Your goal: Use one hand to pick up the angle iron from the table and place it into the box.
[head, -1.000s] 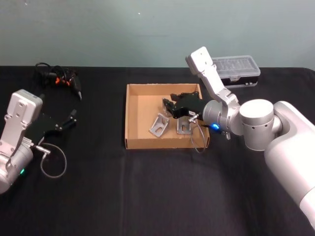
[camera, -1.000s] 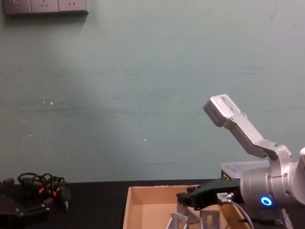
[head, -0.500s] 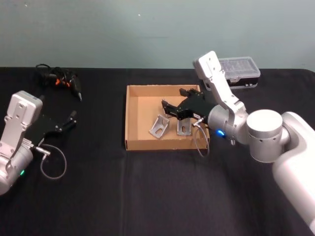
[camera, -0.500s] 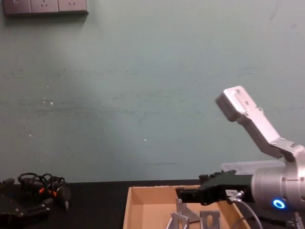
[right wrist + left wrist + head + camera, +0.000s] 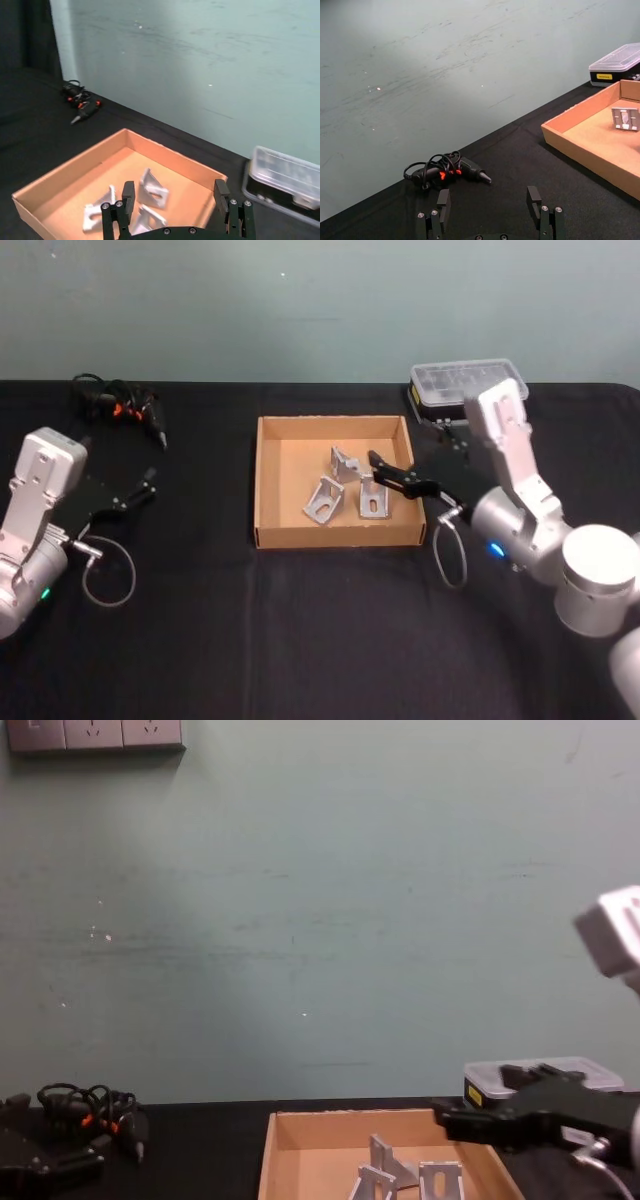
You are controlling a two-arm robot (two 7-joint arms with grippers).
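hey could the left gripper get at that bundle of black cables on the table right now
Probably yes. The left gripper is open, and bare table lies between it and the cable bundle, with nothing in the way.

Box (image 5: 300, 1145) base cut off by chest view's lower edge, left gripper (image 5: 40, 1160) perhaps partly cropped there too

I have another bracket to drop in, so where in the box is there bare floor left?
The box floor is bare along its left wall and far-left corner. The three brackets crowd the middle and right, with the open right tool over that right side.
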